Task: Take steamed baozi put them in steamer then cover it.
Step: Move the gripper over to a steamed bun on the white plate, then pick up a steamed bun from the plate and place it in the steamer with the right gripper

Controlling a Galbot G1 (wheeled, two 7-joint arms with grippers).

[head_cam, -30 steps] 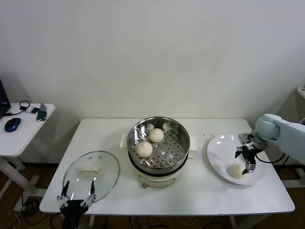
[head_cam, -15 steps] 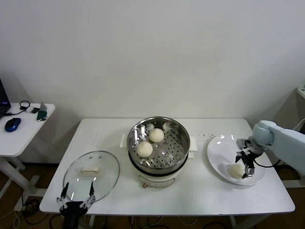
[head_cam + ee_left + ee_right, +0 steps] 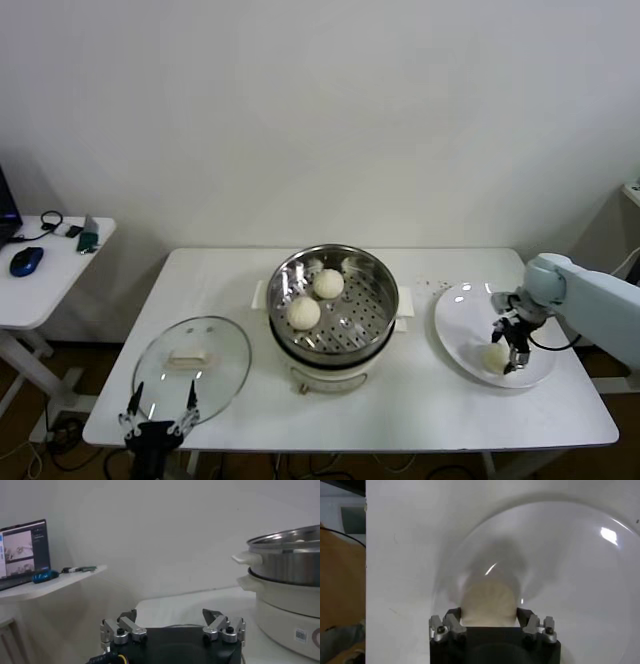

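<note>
On the white plate (image 3: 452,335) at the table's right end, the right gripper (image 3: 505,345) has dropped from above the bun (image 3: 495,357) and now pinches it; lifting toward the steamer (image 3: 330,300), which holds two buns, looks next. Left gripper (image 3: 158,420) waits spread by the glass lid (image 3: 190,365)

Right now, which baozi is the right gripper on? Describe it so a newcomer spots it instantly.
Start at the white table and go to the flat white plate right of the steamer. The baozi lies on that plate, between the fingers of the right gripper. The other two visible buns sit inside the steel pot on its perforated tray.
</note>
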